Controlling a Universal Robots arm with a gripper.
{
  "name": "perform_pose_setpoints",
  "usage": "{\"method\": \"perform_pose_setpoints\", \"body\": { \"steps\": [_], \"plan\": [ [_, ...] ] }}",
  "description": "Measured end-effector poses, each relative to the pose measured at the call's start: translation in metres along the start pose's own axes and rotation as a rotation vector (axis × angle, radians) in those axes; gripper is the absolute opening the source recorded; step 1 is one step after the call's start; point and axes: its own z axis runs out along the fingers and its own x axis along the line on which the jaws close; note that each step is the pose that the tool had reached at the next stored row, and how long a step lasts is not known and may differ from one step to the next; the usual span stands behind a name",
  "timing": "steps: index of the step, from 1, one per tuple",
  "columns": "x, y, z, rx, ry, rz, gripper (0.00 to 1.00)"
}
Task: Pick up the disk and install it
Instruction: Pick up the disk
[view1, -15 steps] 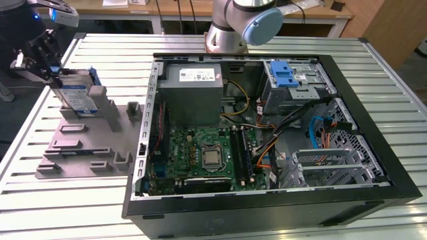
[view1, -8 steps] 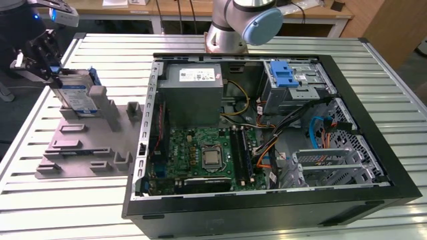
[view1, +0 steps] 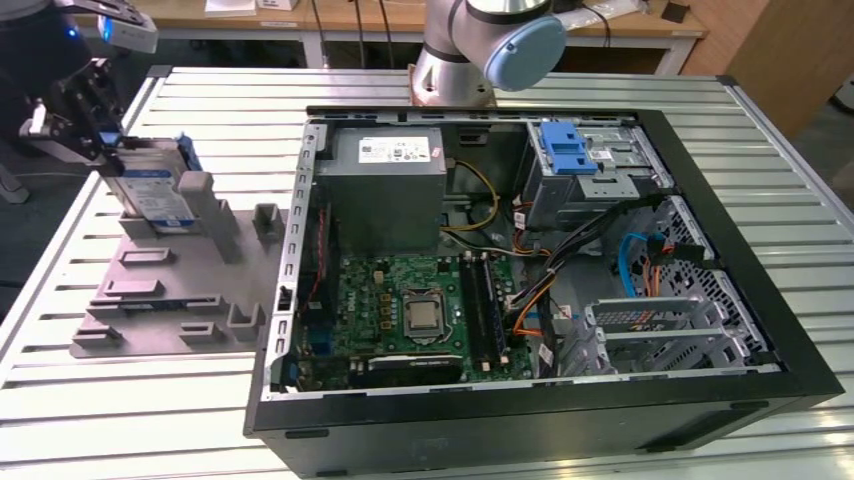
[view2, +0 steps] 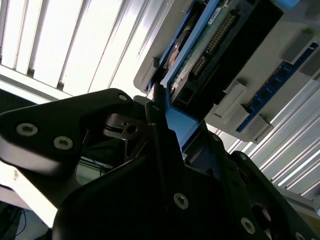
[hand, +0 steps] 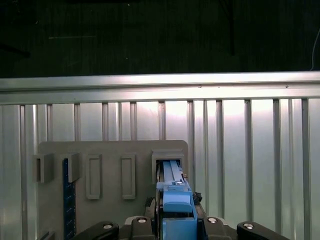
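The disk (view1: 151, 190), silver with a white-and-blue label and blue rails, stands on edge in a slot of the grey fixture plate (view1: 160, 290) at the exterior view's left. My gripper (view1: 100, 140) is at the disk's upper far end, with its black fingers (view2: 154, 112) pressed against the blue rail. The first wrist view looks down along the blue rail of the disk (hand: 172, 172), which runs between the fingers into the fixture's slot. The disk's circuit-board side (view2: 210, 40) appears in the second wrist view.
An open computer case (view1: 747, 330) lies on the slatted metal table (view1: 134, 420), at the exterior view's right of the fixture. Inside are a grey power supply (view1: 387, 190), a motherboard (view1: 400, 310), cables, and a drive bay with a blue bracket (view1: 577, 150). The arm's base (view1: 467, 50) stands behind the case.
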Motion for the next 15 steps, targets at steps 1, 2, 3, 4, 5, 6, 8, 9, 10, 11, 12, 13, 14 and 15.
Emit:
{"method": "perform_pose_setpoints", "body": {
  "steps": [1,2,3,4,5,6,8,9,10,11,12,13,14,15],
  "plan": [
    [0.0000,0.0000,-0.0005,-0.0001,0.0000,0.000,0.36],
    [0.0000,0.0000,-0.0011,0.0000,0.0000,0.000,0.36],
    [0.0000,0.0000,-0.0017,0.0001,0.0000,0.000,0.36],
    [0.0000,0.0000,-0.0025,0.0001,-0.0001,0.000,0.36],
    [0.0000,0.0000,-0.0034,0.0000,0.0000,0.000,0.36],
    [0.0000,0.0000,-0.0042,0.0000,0.0000,0.000,0.36],
    [0.0001,-0.0001,-0.0060,0.0001,0.0000,0.000,0.36],
    [0.0001,-0.0001,-0.0068,0.0001,0.0000,0.000,0.36],
    [0.0001,-0.0001,-0.0076,0.0000,0.0000,0.000,0.36],
    [0.0001,-0.0001,-0.0085,0.0000,0.0000,0.000,0.36],
    [0.0001,-0.0001,-0.0094,0.0000,0.0000,0.000,0.36],
    [0.0001,-0.0001,-0.0104,0.0001,0.0000,0.000,0.36],
    [0.0001,-0.0001,-0.0115,0.0001,-0.0001,0.000,0.36],
    [0.0001,-0.0001,-0.0126,0.0000,0.0000,0.000,0.36]
  ]
}}
